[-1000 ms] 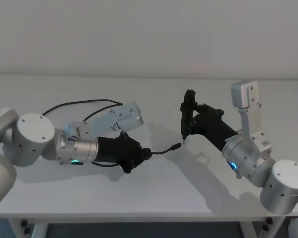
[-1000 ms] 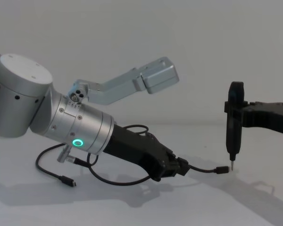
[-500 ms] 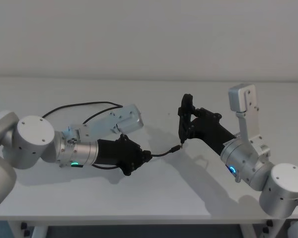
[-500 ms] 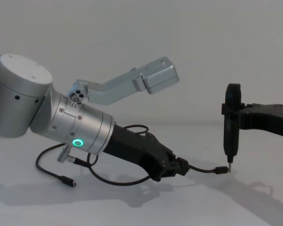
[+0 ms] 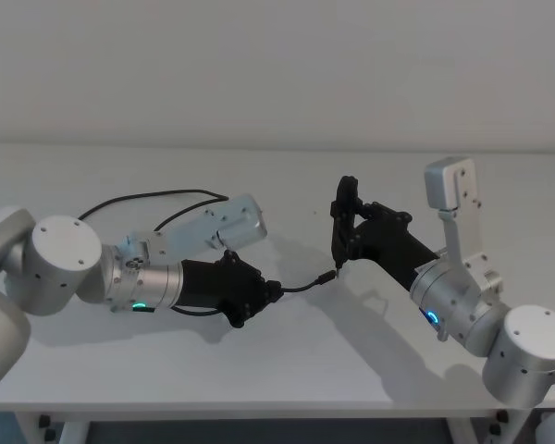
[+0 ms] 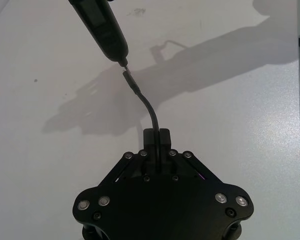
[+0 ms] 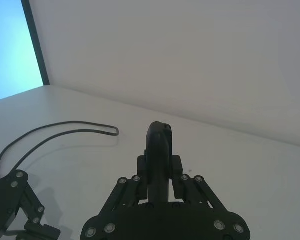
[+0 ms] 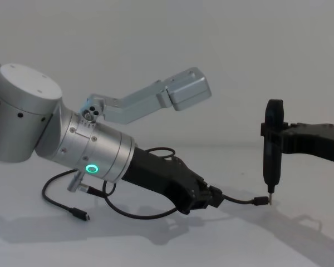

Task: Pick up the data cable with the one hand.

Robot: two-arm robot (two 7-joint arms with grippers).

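The data cable [image 5: 157,196] lies in loose loops on the white worktop [image 5: 287,361], trailing from behind the left arm round to the middle, where one end runs out toward 3 o'clock and finishes in a small plug [image 8: 260,201]. The left claw [image 8: 211,196] is pressed together on the cable a short way back from that plug; the left wrist view shows the cord coming straight out from between its two closed fingers [image 6: 162,136]. The short free stretch arcs forward, the plug at or just above the surface. The rest of the cable, with its other plug [image 8: 80,214] at about 8 o'clock of the claw, rests flat on the worktop.

Over the last second the left claw has barely shifted, while the right claw [image 5: 345,215], holding a slim black upright tool [image 8: 272,146] with a pin-like tip, has come in toward the plug and lowered. Its tip now stands just beside the plug's end, perhaps touching it. Whether the right claw's fingers fully clamp the tool is hard to say, though they appear to hug it on both sides.

The pinch seems secured, so the lift itself is probably what remains.
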